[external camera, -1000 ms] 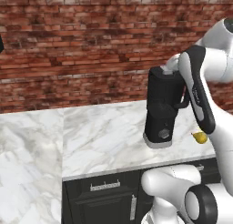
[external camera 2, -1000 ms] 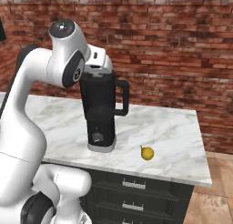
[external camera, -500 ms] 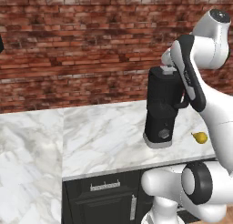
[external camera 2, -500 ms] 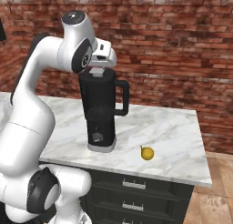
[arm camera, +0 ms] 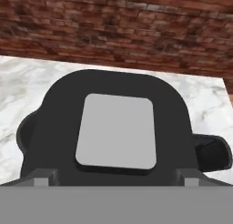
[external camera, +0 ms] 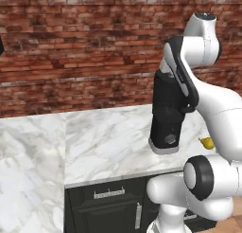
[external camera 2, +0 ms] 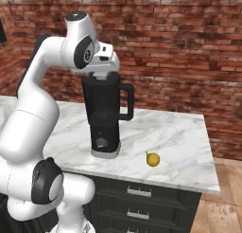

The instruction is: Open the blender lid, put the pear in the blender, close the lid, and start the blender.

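- Right base view: the blender [external camera 2: 105, 118] stands upright on the marble counter [external camera 2: 179, 147], near its front edge and well in from the right end, with its looped handle [external camera 2: 126, 102] turned toward that right end.
- The pear [external camera 2: 152, 159] lies on the counter to the right of the blender's base, close to the front edge and apart from the blender.
- The gripper [external camera 2: 100, 75] sits right at the top of the blender jar, pointing down; the white hand hides the fingers here, so I cannot tell whether they are apart or together.
- Hand view: the blender lid [arm camera: 113, 132] sits on the jar directly under the camera, its light-grey square cap [arm camera: 117, 129] in the centre, and the handle sticks out at the right.
- Left base view: the arm crosses in front of the blender [external camera: 168, 116], and part of the pear [external camera: 206, 142] shows beside the arm near the counter's [external camera: 104, 142] front edge.
- A brick wall [external camera 2: 189, 47] runs behind the counter, and dark drawers [external camera 2: 146, 203] sit below it.
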Tool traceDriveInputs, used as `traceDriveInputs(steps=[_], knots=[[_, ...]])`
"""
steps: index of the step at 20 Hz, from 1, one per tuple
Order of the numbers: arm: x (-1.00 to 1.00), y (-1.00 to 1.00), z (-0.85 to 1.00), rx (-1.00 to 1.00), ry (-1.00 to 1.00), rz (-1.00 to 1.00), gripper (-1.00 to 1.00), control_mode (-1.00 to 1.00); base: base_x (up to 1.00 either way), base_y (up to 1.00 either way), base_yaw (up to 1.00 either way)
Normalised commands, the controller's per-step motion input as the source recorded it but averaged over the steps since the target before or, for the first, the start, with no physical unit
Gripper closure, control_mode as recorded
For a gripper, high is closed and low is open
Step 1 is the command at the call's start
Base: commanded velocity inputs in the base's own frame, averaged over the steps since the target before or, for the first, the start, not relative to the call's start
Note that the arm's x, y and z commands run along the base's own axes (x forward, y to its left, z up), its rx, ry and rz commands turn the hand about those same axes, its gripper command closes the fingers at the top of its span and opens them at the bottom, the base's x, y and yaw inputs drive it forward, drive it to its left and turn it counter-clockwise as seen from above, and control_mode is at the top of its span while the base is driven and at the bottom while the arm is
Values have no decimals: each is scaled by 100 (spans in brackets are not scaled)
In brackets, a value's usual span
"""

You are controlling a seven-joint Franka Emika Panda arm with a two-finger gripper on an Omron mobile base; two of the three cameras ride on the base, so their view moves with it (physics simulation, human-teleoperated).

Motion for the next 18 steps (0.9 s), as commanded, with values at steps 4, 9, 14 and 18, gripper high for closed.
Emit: traceDriveInputs(steps=[4, 9, 14, 18], knots=[[17, 4, -9, -1, 4, 0, -100, -100, 0, 0, 0], [14, -2, 0, 0, 0, 0, -100, -100, 0, 0, 0], [20, 0, 0, 0, 0, 0, -100, -100, 0, 0, 0], [23, 0, 0, 0, 0, 0, -100, -100, 0, 0, 0]])
